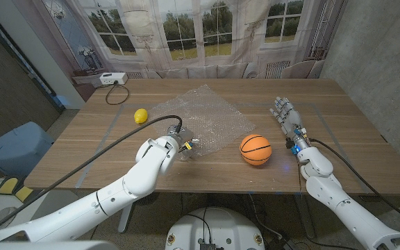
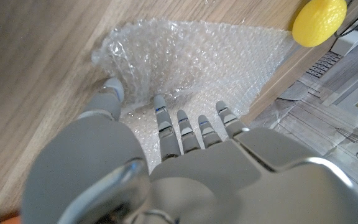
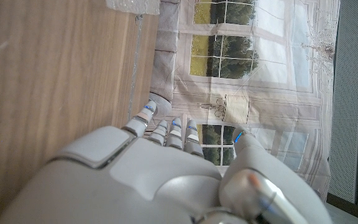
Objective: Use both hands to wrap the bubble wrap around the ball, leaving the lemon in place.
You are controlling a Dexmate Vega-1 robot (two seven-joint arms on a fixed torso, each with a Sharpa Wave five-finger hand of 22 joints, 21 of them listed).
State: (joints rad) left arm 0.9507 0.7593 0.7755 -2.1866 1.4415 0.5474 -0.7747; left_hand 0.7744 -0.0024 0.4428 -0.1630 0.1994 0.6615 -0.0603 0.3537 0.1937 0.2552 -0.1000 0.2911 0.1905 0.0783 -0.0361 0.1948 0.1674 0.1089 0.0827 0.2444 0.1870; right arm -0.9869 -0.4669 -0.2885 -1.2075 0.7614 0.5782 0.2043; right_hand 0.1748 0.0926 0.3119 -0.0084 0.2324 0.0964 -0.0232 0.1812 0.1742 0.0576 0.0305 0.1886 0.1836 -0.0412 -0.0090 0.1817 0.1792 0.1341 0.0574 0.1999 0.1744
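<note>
A clear sheet of bubble wrap [image 1: 203, 114] lies spread in the middle of the wooden table [image 1: 339, 104]. My left hand [image 1: 185, 146] is at its near corner. In the left wrist view the left hand [image 2: 166, 149] has its fingers [image 2: 180, 127] curled down into the bubble wrap [image 2: 197, 56], with the thumb beside a bunched, raised fold. An orange ball [image 1: 255, 149] sits on bare wood just right of the sheet. My right hand [image 1: 287, 118] stands right of the ball, fingers extended, holding nothing. A yellow lemon [image 1: 141, 116] [image 2: 319, 22] rests left of the sheet.
A white power strip [image 1: 113, 79] with a black cable sits at the table's far left corner. A blue chair [image 1: 12, 146] stands off the left side. In the right wrist view, the right hand [image 3: 166, 174] is over bare wood.
</note>
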